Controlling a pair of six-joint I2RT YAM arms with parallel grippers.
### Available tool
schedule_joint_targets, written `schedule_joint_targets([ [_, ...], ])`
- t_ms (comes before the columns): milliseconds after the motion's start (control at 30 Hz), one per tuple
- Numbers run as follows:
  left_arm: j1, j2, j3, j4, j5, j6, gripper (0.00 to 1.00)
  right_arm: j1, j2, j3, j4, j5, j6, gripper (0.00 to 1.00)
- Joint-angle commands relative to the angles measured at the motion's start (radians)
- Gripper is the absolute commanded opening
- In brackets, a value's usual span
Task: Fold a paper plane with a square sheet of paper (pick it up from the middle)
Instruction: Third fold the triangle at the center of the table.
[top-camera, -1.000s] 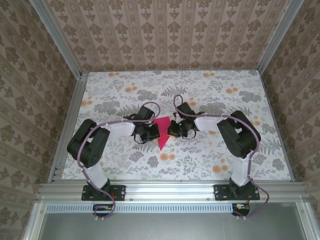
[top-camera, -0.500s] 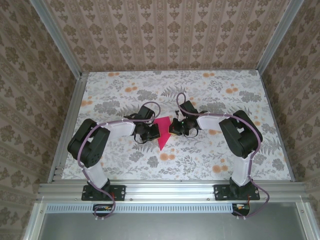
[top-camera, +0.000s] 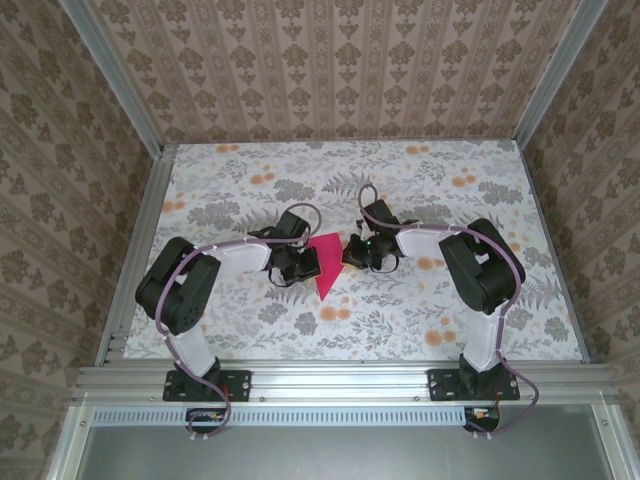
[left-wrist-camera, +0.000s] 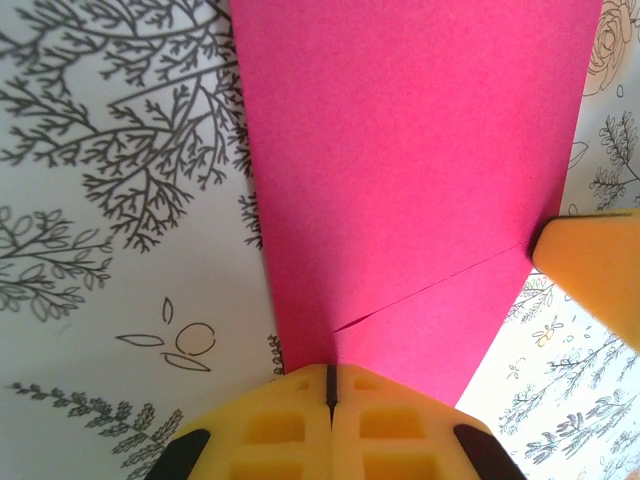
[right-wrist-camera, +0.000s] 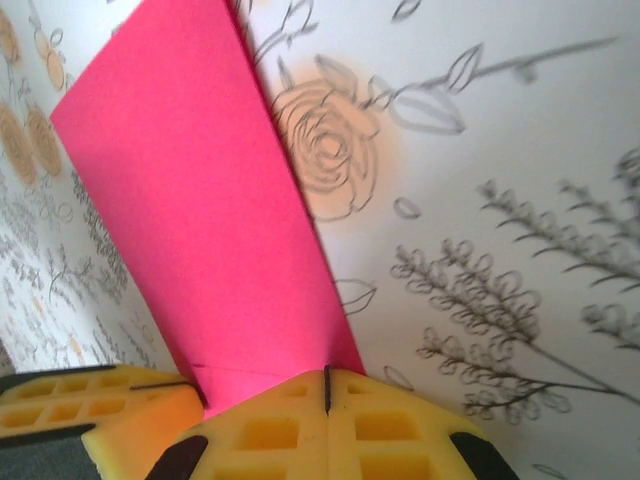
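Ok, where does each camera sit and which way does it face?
Top external: above and behind the robot, facing down at the table; both arms meet at the magenta paper.
Left wrist: on the left arm, facing the table; left gripper shut on the paper.
Right wrist: same on the right arm; right gripper shut on the paper.
Shared: each wrist view catches the other gripper's finger.

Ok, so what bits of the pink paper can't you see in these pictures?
1. Top view: both side edges of the folded paper hide under the left claw and the right claw. Creases are too small to tell.
2. Left wrist view: the far end is cut off by the top edge, and the near corner hides inside the left claw.
3. Right wrist view: the far end is cut off too, and the near edge hides inside the right claw.
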Motion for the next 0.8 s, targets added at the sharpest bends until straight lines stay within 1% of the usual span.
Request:
schedule_joint_targets([
  [0,-0.007,0.046,-0.007,-0.087,-0.043,0.026,0.0,-0.025,-0.027,0.028,-0.055,0.096,0.03,0.04],
  [133,-0.007,0.038,-0.001,-0.094,-0.044,0.032,0.0,-0.027,-0.086,0.004,-0.007,0.077,0.008,0.04],
  [267,-0.007,0.039,0.016,-0.095,-0.034,0.04,0.01,-0.025,-0.147,-0.035,0.065,0.007,-0.008,0.05],
  [367,-0.007,0.035,0.035,-0.092,-0.017,0.046,0.03,-0.015,-0.133,-0.035,0.074,-0.053,-0.014,0.06],
  [500,-0.009,0.027,0.082,-0.113,-0.005,0.064,0.06,0.004,-0.076,-0.019,0.087,-0.106,-0.009,0.06],
  [633,-0.009,0.012,0.137,-0.154,-0.004,0.085,0.13,0.02,-0.026,0.01,0.079,-0.121,-0.01,0.06],
  [700,-0.009,-0.007,0.145,-0.163,-0.009,0.082,0.19,0.021,-0.009,0.017,0.058,-0.093,-0.013,0.06],
  [767,-0.008,-0.036,0.136,-0.163,-0.02,0.07,0.22,0.022,-0.002,0.016,0.03,-0.051,-0.012,0.06],
])
